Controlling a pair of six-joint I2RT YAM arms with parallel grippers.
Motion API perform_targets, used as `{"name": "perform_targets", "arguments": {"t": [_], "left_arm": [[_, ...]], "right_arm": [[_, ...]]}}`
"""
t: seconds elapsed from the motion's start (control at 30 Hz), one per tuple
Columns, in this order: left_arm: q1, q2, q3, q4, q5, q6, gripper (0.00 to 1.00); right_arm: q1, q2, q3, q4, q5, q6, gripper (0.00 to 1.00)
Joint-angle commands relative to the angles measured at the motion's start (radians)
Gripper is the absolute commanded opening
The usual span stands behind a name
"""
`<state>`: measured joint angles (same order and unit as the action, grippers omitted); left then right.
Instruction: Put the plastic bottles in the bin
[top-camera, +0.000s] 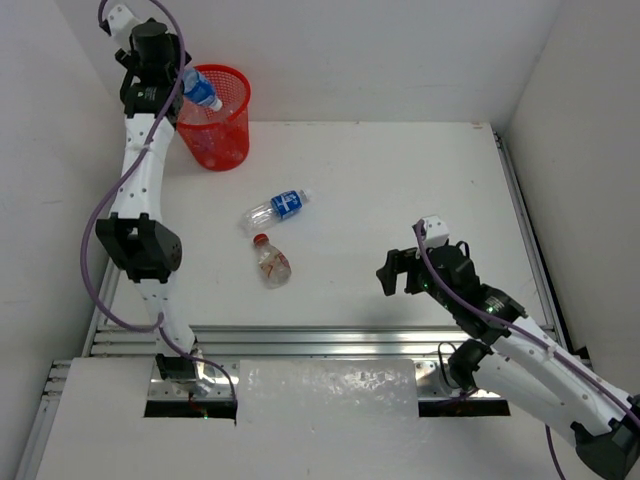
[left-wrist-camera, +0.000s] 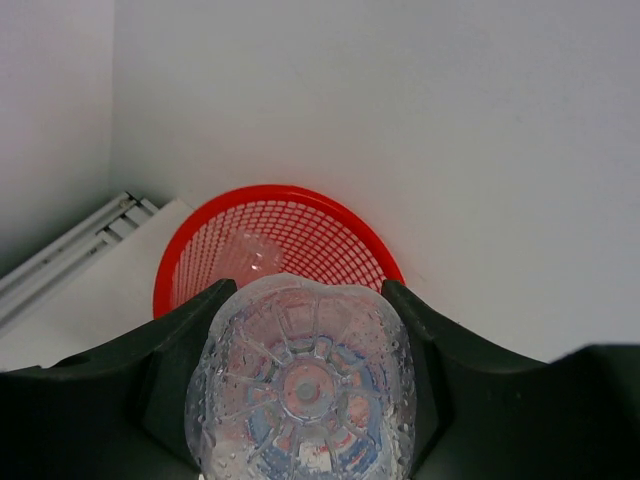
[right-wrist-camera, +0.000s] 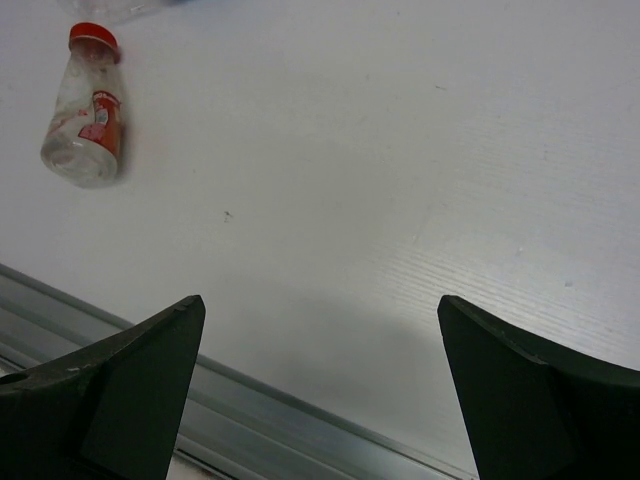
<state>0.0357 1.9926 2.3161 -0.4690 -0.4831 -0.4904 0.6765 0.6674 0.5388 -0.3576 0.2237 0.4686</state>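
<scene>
The left arm reaches far along the left side of the worktop, its forearm raised and its wrist bent over the red mesh bin in the far left corner. The left pincer is partly closed on a blue-labelled bottle, one finger on each side of the body. The bottle's base faces the wrist camera and its capped end tilts down over the bin's rim, above the opening. Inside the bin a clear bottle shows against the mesh wall.

The right arm lies low at the near right, elbow bent, and its wrist points toward the middle of the worktop. The right pincer is spread wide with nothing between its fingers, above bare worktop.

A second blue-labelled bottle lies on its side left of centre. Just nearer is the red-capped bottle, also on its side; the two are close but apart. Both lie between the arms, well away from the bin. An aluminium rail runs along the near edge, beneath the right pincer in its wrist view.
</scene>
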Motion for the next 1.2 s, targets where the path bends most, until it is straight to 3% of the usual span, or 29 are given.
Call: {"name": "perform_targets", "arguments": {"t": [0.0, 0.1, 0.17, 0.23, 0.3, 0.5, 0.63, 0.73, 0.77, 0.97, 1.03, 1.07, 1.17], "left_arm": [[0.02, 0.026, 0.057, 0.11, -0.072, 0.07, 0.0], [0.021, 0.067, 0.036, 0.229, -0.08, 0.094, 0.0], [0.023, 0.115, 0.038, 0.312, -0.028, 0.136, 0.09], [0.024, 0.184, 0.101, 0.319, 0.009, 0.141, 0.44], [0.027, 0.228, 0.159, 0.31, 0.053, 0.145, 0.99], [0.035, 0.183, 0.195, 0.441, 0.127, 0.164, 1.0], [0.047, 0.085, 0.223, 0.365, 0.124, 0.148, 1.0], [0.046, -0.131, 0.032, 0.267, 0.127, 0.098, 1.0], [0.046, -0.273, -0.139, 0.256, 0.147, 0.064, 1.0], [0.046, -0.709, -0.681, 0.129, 0.384, -0.097, 1.0], [0.043, -0.811, -0.832, 0.127, 0.531, -0.105, 1.0], [0.041, -0.915, -0.994, 0.154, 0.569, -0.103, 1.0], [0.043, -1.091, -1.249, 0.165, 0.624, -0.045, 1.0]], "right_arm": [[0.005, -0.023, -0.005, -0.012, -0.009, 0.018, 0.99], [0.003, -0.026, -0.003, -0.018, -0.032, 0.021, 0.99], [0.003, -0.028, -0.008, -0.017, -0.044, 0.027, 0.99], [0.003, -0.023, -0.011, -0.011, -0.05, 0.033, 0.99], [0.003, -0.009, -0.013, -0.004, -0.055, 0.033, 0.99], [0.003, 0.129, -0.02, 0.063, -0.13, 0.042, 0.99], [0.003, 0.25, -0.042, 0.198, -0.204, 0.07, 0.99], [0.006, 0.38, -0.025, 0.317, -0.26, 0.082, 0.99], [0.009, 0.424, -0.008, 0.345, -0.277, 0.081, 0.99], [0.119, 0.81, 0.359, 0.351, -0.282, -0.008, 0.99], [0.132, 0.894, 0.441, 0.339, -0.282, -0.031, 0.99], [0.136, 0.963, 0.478, 0.326, -0.294, -0.036, 0.99], [0.166, 1.046, 0.604, 0.284, -0.297, -0.065, 0.99]]}}
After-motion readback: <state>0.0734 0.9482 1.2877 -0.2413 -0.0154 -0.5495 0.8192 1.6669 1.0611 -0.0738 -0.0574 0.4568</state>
